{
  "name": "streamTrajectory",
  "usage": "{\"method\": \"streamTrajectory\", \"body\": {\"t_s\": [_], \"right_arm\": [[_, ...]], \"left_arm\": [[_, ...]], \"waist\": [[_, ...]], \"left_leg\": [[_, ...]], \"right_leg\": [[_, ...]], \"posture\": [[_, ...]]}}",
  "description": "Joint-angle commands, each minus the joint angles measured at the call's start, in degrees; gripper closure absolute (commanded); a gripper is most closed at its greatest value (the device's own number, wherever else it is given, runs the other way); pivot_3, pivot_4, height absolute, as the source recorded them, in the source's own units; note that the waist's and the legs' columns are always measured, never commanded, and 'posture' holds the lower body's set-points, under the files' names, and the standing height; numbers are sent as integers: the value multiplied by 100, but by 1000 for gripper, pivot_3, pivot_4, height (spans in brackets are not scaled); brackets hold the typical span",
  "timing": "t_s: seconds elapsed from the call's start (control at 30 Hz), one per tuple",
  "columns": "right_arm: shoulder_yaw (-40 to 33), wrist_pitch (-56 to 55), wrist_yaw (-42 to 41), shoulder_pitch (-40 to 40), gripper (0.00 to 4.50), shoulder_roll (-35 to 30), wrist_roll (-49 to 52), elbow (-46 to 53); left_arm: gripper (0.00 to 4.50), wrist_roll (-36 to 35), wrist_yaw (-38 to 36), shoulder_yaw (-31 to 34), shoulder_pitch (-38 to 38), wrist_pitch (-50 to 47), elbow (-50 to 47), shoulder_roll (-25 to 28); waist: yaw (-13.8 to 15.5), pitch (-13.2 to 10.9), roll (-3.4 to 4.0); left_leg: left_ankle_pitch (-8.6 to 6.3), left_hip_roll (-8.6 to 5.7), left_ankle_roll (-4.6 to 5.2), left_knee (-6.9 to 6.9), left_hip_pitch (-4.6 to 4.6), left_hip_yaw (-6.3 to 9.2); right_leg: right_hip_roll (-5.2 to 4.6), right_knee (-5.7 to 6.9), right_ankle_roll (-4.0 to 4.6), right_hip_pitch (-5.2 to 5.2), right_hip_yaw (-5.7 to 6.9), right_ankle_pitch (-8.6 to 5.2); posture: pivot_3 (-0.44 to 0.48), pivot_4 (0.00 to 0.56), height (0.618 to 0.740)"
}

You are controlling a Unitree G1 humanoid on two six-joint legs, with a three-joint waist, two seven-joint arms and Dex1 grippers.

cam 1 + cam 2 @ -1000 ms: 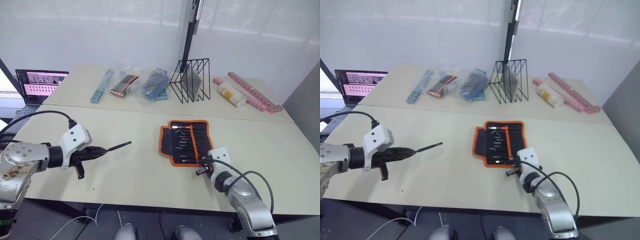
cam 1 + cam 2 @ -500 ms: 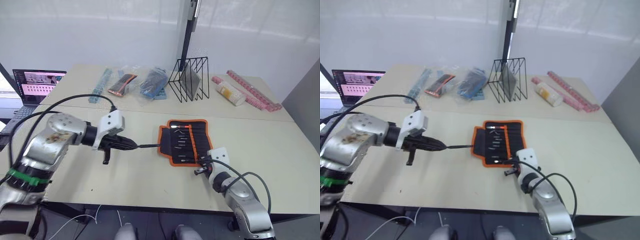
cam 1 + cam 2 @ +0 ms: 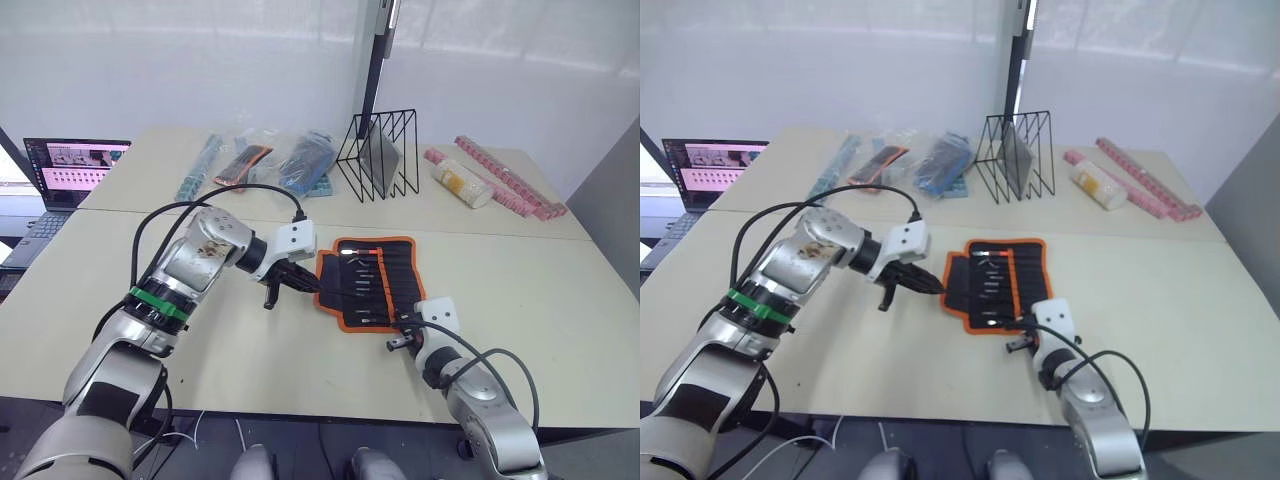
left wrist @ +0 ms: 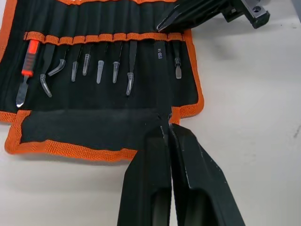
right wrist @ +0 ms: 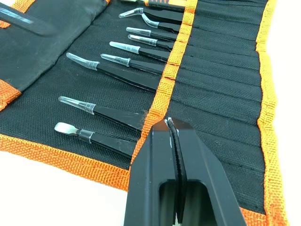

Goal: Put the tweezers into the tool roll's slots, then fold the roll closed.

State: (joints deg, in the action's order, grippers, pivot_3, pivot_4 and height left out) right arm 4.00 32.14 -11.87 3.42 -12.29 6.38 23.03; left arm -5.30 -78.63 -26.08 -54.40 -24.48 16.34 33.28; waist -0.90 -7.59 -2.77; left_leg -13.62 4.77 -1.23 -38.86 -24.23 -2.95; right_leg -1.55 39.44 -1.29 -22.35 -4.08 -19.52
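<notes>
Left gripper [image 4: 168, 128], fingers pressed together at the tool roll [image 3: 368, 282]'s edge mid-table; right gripper [image 5: 170, 123] likewise pinched over the orange trim beside seated tweezers [image 5: 110, 115]. A careless tug could spill them.

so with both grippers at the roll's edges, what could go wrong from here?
1. The left gripper is shut right at the flap edge of the tool roll. It may pinch only the orange binding and slip during the fold.
2. The capped tips of the tweezers stick out of the slots, so a dragged flap could snag them or pull them loose.
3. The right gripper sits shut over the roll's trim and could block or shift the roll.
</notes>
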Motion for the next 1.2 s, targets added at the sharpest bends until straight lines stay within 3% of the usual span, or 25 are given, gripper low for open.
{"method": "streamTrajectory", "body": {"t_s": [0.03, 0.5, 0.93, 1.2], "right_arm": [[120, 394, 10, 211, 4500, 5, -35, -350], [184, 458, 40, 331, 4500, 8, -26, -187], [210, 531, 51, 414, 4500, 37, -64, -80], [247, 566, 62, 401, 4500, 78, -88, -98]], "left_arm": [[4483, 315, 31, -149, -321, 274, 380, -285], [4483, 1137, 473, -337, -821, 1028, 2022, -1416], [4483, 1406, 736, -347, -935, 1315, 2660, -2170], [4483, 1478, 1212, -232, -1063, 1405, 3219, -2898]], "waist": [[16, -1, 2], [23, -3, 5], [23, -2, 5], [23, -2, 5]], "left_leg": [[0, -1, 0, -2, 0, 2], [0, -6, 0, -9, -7, 10], [1, -10, 1, -10, -8, 17], [1, -13, 1, -11, -9, 23]], "right_leg": [[1, 2, 0, 1, 0, 0], [2, 4, 0, 3, -3, 0], [2, 4, -1, 8, -4, 0], [2, 9, -1, 8, -4, -1]], "posture": [[0, 150, 687], [0, 150, 687], [0, 150, 687], [0, 150, 687]]}}
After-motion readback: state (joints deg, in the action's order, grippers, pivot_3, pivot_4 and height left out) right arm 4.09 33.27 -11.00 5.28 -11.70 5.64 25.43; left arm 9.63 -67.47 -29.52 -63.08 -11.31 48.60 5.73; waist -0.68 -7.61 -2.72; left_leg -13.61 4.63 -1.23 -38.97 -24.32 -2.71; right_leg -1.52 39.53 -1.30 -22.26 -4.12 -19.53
